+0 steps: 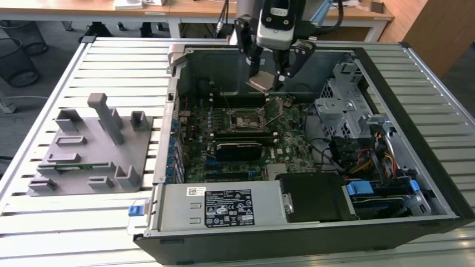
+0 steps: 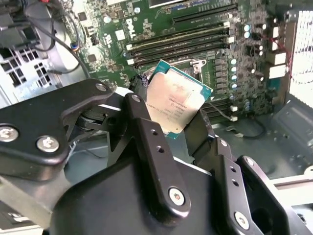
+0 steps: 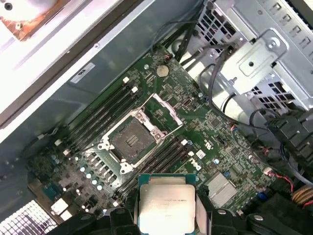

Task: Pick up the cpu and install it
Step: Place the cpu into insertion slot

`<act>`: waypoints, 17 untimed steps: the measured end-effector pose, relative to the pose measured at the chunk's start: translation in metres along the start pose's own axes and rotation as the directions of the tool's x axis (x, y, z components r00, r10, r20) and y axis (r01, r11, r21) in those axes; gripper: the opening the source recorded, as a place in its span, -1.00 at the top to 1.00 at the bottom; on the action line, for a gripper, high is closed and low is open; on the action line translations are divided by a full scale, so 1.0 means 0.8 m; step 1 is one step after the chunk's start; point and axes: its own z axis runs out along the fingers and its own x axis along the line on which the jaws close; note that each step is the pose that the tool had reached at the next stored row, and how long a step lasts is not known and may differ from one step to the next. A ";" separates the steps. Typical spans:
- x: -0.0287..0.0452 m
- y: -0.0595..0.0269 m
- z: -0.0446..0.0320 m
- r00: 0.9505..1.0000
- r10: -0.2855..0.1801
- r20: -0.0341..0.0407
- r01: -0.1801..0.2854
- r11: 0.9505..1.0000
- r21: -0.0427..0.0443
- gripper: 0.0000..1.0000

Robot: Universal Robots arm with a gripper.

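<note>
Clamping the cpu by two opposite edges, the gripper has its black fingers closed on the chip, silver lid up and pale rim showing between them. In the exterior view the chip hangs in the air inside the computer case, above the far part of the motherboard and clear of it. The socket lies apart from the chip, bare and dark in the middle. Its metal frame looks swung open beside the memory slots.

The step in hand, as I judge it, is carrying the chip over that socket. To do it well, the lid should stay level, since it seems somewhat tilted in the grip. The chip's edges should be squared to the socket's sides before any descent. Sliding across the contacts would risk bending them, so a straight, slow approach suits best.

As for writing, the lid carries fine dark print in several lines. A white logo sits on the board near the slots. The power supply bears a black-and-white label, with a smaller white sticker beside it. On the exterior view's left a grey fixture tray rests on the slatted table
</note>
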 end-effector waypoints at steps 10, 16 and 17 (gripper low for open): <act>0.0005 0.000 0.0015 0.994 0.108 -0.002 -0.108 0.994 0.001 -0.08; 0.0007 -0.001 0.0022 0.987 0.162 -0.003 -0.162 0.987 0.002 -0.08; 0.0008 -0.001 0.0023 0.985 0.170 -0.003 -0.170 0.985 0.002 -0.08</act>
